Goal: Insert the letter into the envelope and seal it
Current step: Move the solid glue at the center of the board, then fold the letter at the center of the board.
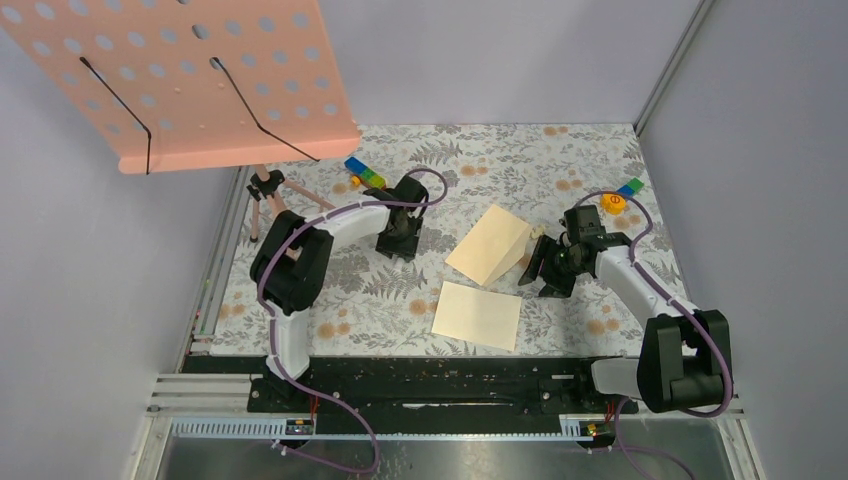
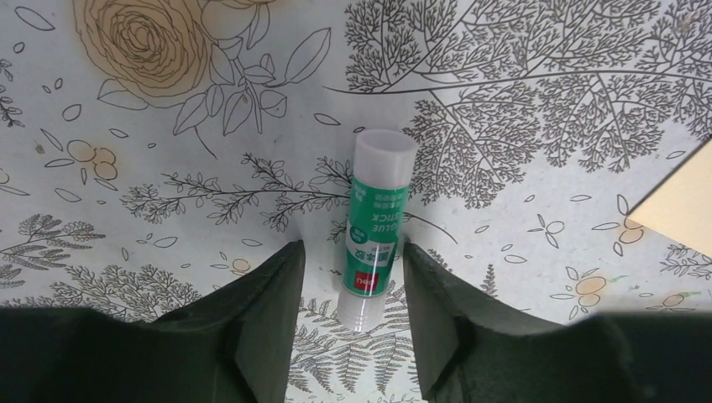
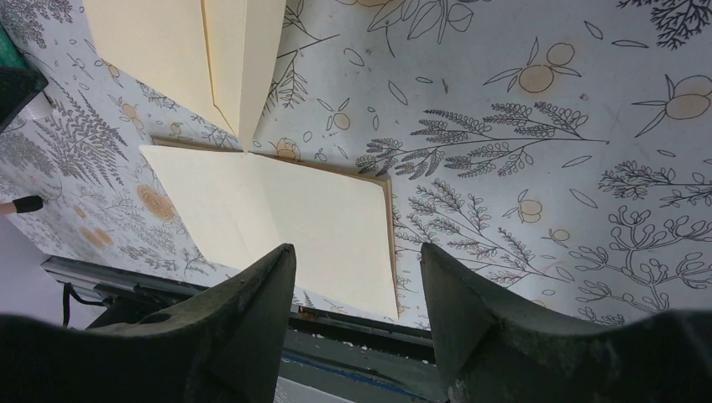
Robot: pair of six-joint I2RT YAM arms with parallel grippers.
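Two pale cream paper pieces lie mid-table; which is the letter and which the envelope I cannot tell. One [image 1: 477, 315] [image 3: 302, 222] lies flat, with a thin tan edge along its far and right sides. The other [image 1: 488, 243] [image 3: 210, 59] stands tented along a crease. My left gripper [image 1: 398, 245] [image 2: 353, 252] is open around a green-and-white glue stick [image 2: 378, 222] lying on the tablecloth, with a gap on each side of it. My right gripper [image 1: 540, 275] [image 3: 358, 249] hangs open and empty just right of the papers, pointing over the flat piece.
A pink perforated stand [image 1: 190, 80] overhangs the back left on tripod legs [image 1: 268, 195]. Coloured blocks [image 1: 365, 172] sit behind the left gripper. A yellow piece with a block [image 1: 618, 198] sits behind the right one. A black rail [image 1: 440, 375] runs along the near edge.
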